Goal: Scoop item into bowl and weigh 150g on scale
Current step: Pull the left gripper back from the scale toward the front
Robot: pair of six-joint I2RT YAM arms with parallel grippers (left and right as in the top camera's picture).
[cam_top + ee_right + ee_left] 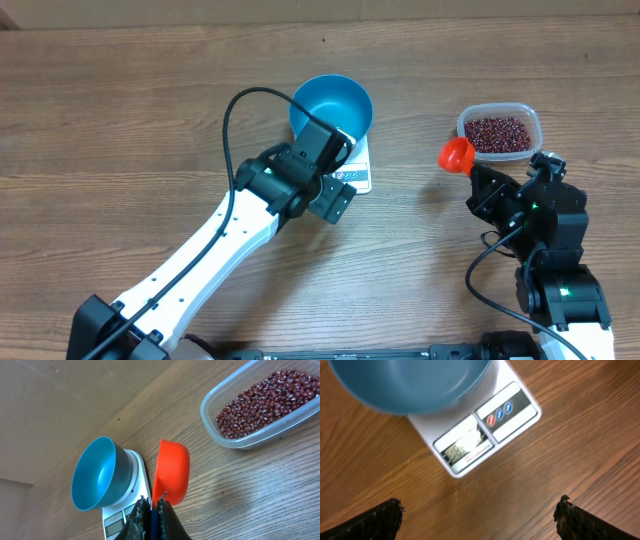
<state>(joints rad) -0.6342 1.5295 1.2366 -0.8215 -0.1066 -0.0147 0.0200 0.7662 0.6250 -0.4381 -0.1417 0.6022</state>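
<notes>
Beans fill tub beyond right pincer gripping orange scoop.

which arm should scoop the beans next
Right: the right gripper is shut on the orange scoop, close to the beans in the clear tub; the left gripper hangs open and empty above the scale.
</notes>
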